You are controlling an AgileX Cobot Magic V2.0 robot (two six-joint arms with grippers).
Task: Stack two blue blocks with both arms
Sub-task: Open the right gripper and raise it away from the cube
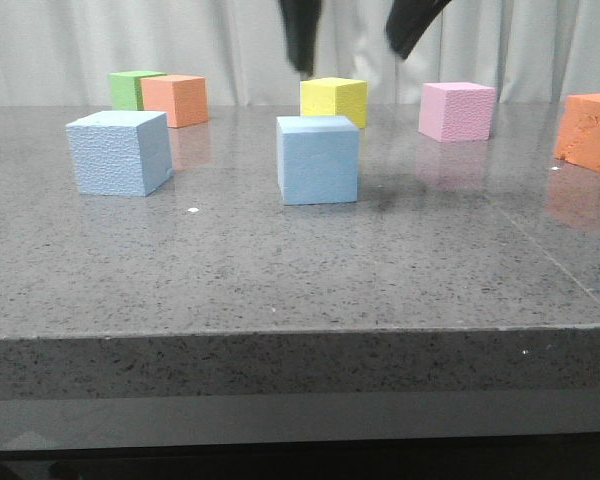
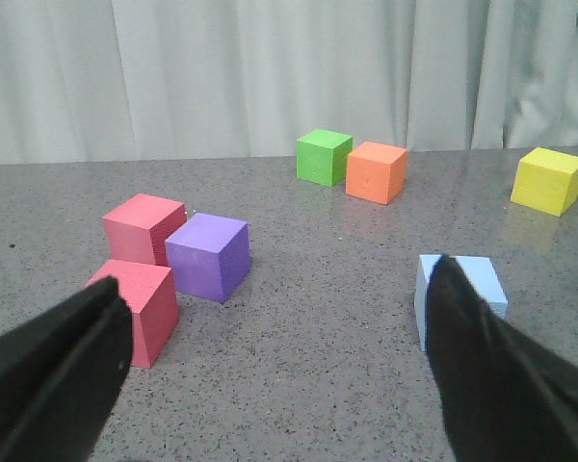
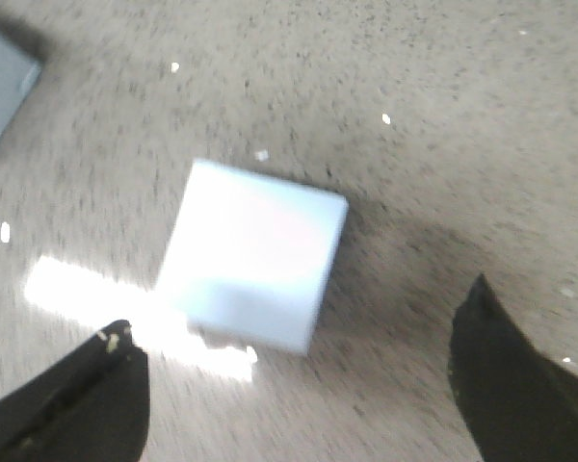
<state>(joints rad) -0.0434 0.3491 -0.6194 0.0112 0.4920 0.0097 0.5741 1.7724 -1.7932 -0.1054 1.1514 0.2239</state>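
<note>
Two light blue blocks stand on the grey table in the front view: a rough one (image 1: 120, 152) at the left and a smooth one (image 1: 318, 158) in the middle. Two dark fingers (image 1: 300, 35) of my right gripper (image 1: 358, 30) hang high above the smooth block, spread apart. In the blurred right wrist view the right gripper (image 3: 299, 308) is open and empty, with the smooth block (image 3: 253, 265) below and ahead of it. My left gripper (image 2: 275, 272) is open and empty above the table. A blue block (image 2: 486, 284) shows partly behind its right finger (image 2: 482, 366).
At the back stand a green cube (image 1: 132, 88), an orange cube (image 1: 177, 99), a yellow cube (image 1: 334, 100), a pink cube (image 1: 457, 110) and a rough orange block (image 1: 590, 130). The left wrist view adds two red cubes (image 2: 143, 226) and a purple cube (image 2: 208, 255).
</note>
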